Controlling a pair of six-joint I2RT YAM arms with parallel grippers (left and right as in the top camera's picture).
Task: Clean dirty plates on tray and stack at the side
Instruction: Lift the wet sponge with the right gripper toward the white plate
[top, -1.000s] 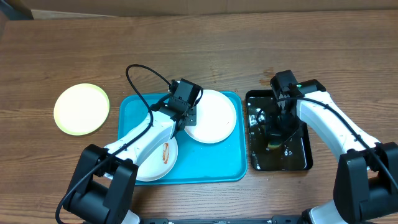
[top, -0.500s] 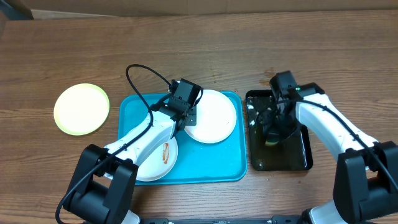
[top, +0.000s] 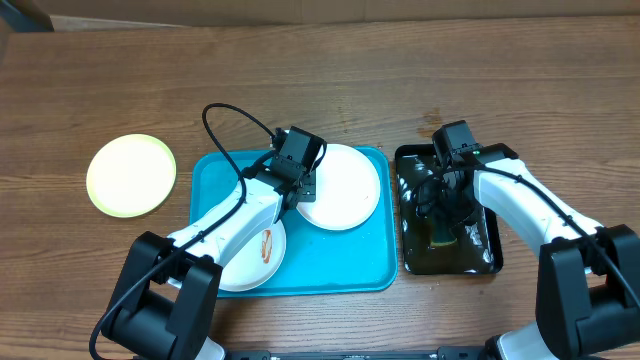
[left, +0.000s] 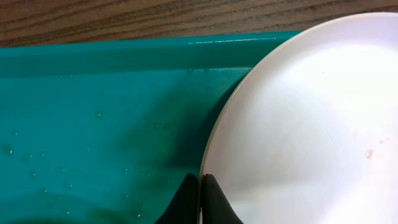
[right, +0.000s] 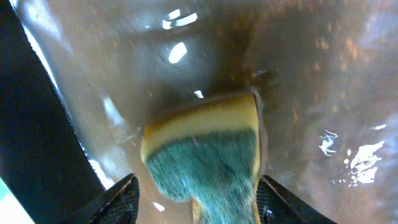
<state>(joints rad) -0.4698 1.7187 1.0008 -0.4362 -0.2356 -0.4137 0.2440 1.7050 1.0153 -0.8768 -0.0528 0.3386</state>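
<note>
My left gripper (left: 200, 180) is shut on the left rim of a white plate (left: 305, 118), which lies at the back right of the turquoise tray (left: 93, 112). From overhead, that plate (top: 345, 190) and a second white plate (top: 250, 260) with a reddish-brown smear share the tray (top: 215, 180). A pale yellow-green plate (top: 131, 175) sits on the bare wood to the left. My right gripper (right: 196, 183) is open, its fingers on either side of a yellow-and-green sponge (right: 205, 143) lying in murky water.
A glossy black tray (top: 485, 255) holding water and the sponge (top: 443, 238) stands right of the turquoise tray. A black cable (top: 225, 120) loops above the left arm. Bare wood-grain table lies all around.
The right gripper has opened and let go of the sponge inside the black tray. The left arm and the plates have not moved.
</note>
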